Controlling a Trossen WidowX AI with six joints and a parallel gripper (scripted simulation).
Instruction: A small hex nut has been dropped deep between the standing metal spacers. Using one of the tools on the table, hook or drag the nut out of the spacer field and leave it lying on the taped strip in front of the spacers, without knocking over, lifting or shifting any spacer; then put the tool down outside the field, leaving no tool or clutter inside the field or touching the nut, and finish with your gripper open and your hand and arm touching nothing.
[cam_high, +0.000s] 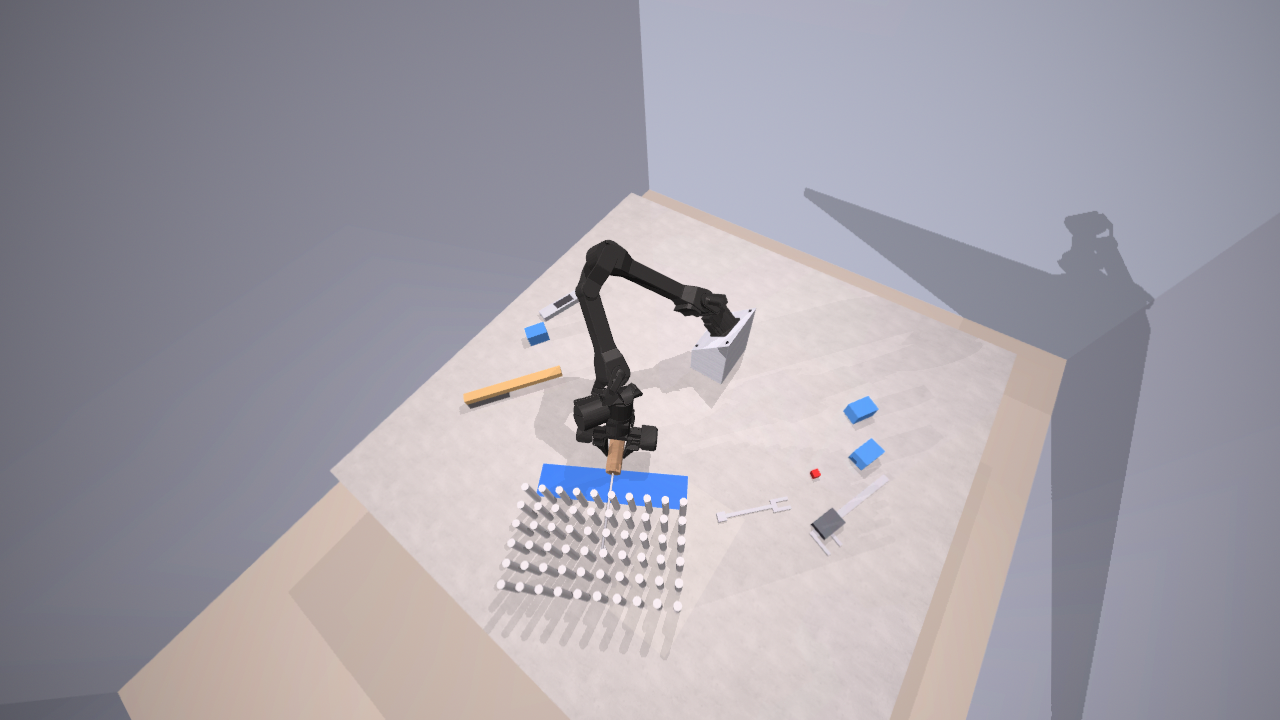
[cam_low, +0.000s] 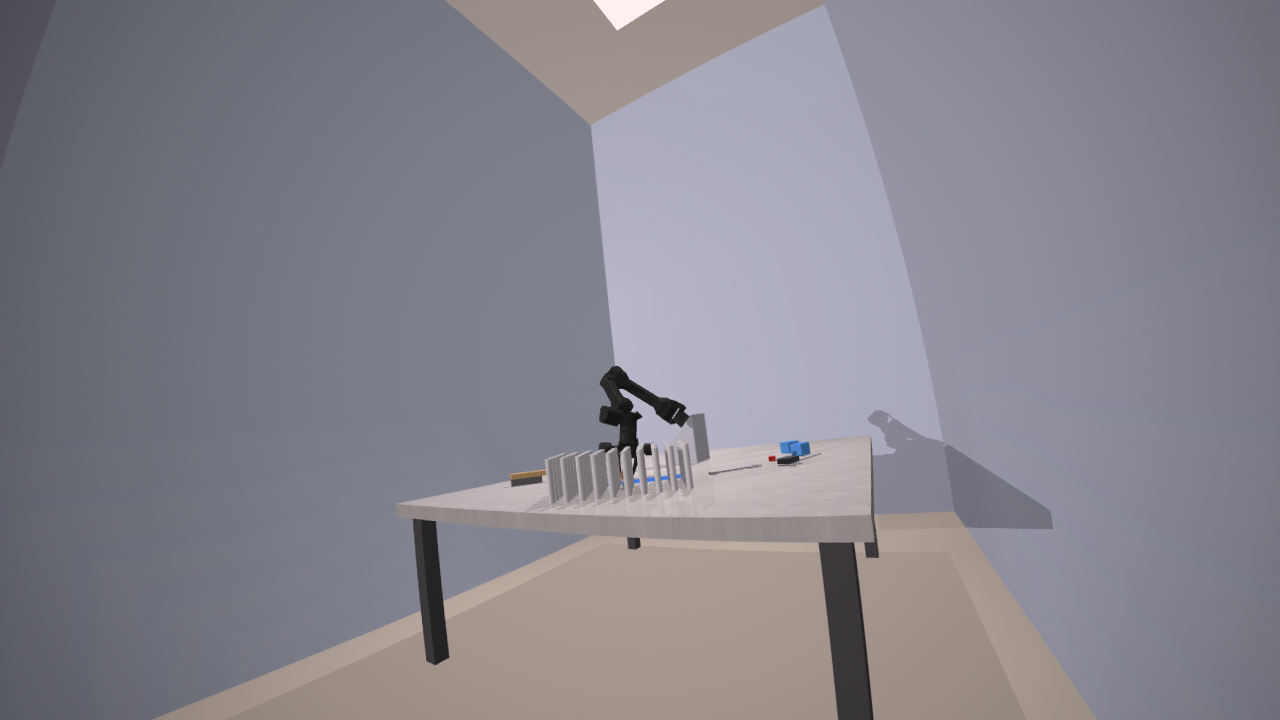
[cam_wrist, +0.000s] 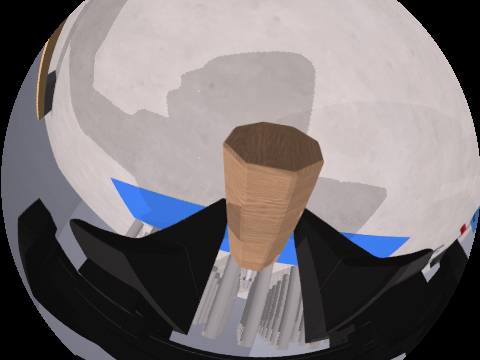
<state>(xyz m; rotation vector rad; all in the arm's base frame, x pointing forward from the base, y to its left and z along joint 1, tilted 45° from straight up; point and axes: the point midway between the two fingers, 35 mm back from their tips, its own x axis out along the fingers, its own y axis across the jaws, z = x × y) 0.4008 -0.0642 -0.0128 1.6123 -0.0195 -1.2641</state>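
Pale grey-blue walls (cam_high: 895, 89) (cam_low: 268, 268) rise around a light, mottled table (cam_high: 904, 376) (cam_low: 760, 510), where the spacer field (cam_high: 623, 534) (cam_low: 611, 474) (cam_wrist: 254, 315) stands as rows of upright pale posts. Flat along the field's arm-side edge is the blue strip (cam_high: 657, 490) (cam_low: 662, 478) (cam_wrist: 165, 202).

The gripper (cam_high: 614, 452) (cam_low: 629, 461) (cam_wrist: 262, 210) is at that same edge, its jaws clamped on a wooden handle (cam_high: 614, 458) (cam_wrist: 270, 200). From the handle, 1 thin metal shaft (cam_high: 612, 483) (cam_wrist: 247, 278) reaches over the strip and in among the field's posts; its far tip is too small to read. I can't make out the hex nut, so I can't tell where in or near the field it is.

In the top view, right of the field are a forked tool (cam_high: 751, 511) (cam_low: 735, 469), 1 red cube (cam_high: 815, 473) (cam_low: 771, 458) (cam_wrist: 463, 229) and 2 blue blocks, 1 nearer (cam_high: 866, 454) and 1 farther (cam_high: 861, 410). Up and left of the field lies an orange bar (cam_high: 512, 385) (cam_low: 528, 474) (cam_wrist: 44, 75).
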